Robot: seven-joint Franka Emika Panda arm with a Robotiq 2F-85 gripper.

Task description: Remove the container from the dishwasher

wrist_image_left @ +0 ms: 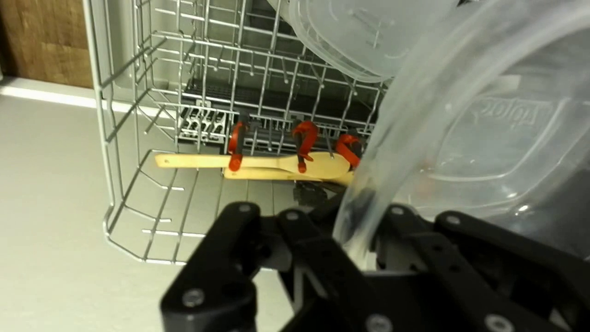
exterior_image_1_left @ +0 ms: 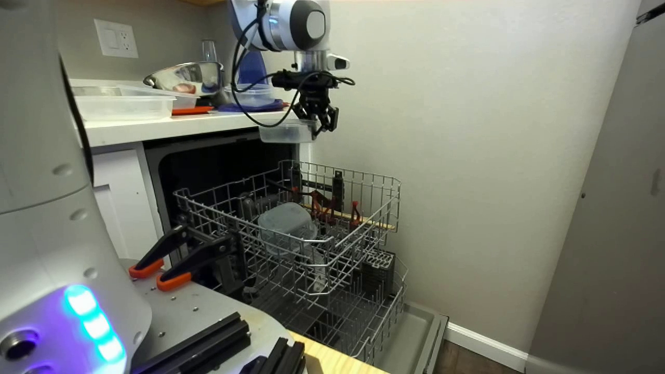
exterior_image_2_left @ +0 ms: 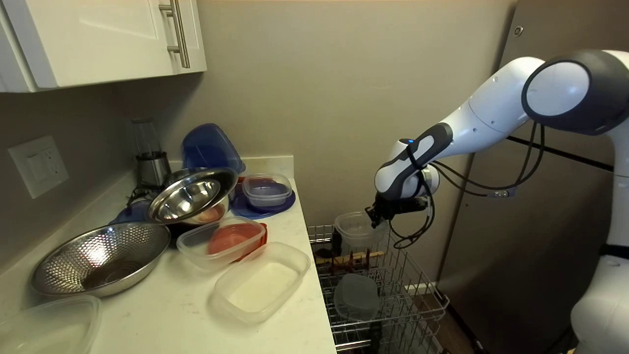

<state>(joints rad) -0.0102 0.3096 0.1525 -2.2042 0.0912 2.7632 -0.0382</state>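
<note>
Container: shallow clear-plastic tub, hanging in the air over the upper rack of the dishwasher, apart from the wires as far as the exterior views tell, and off the end of the bench. Tool: fingers drawn together across one side wall, which runs between them in the wrist view; nothing else in its hold. Rest of the tub juts out unsupported, roughly level.

Step in hand, as I judge it: the lift-out, about to become a carry. Keep the pinch firm but not crushing; so thin a wall will likely bow and let the tub pivot about that single hold. Raise the base well above bench height before any sideways swing. Go slowly, lower until the base lies flat, then release. Goal spot not stated; bench seems likely.

Materials. Tub: glossy, see-through, rounded corners, raised lettering in the base. Rack: pale grey wire, loose grid, upright tines that could snag a rim. Lying in it, a second tub, cloudier, rounded, apparently bottom up. Near that, two wooden utensils, smooth and pale, beside orange-red clips. On the bench: a rectangular tub, milky, wide-mouthed; perforated steel colander; mirror-bright bowl, tilted.
</note>
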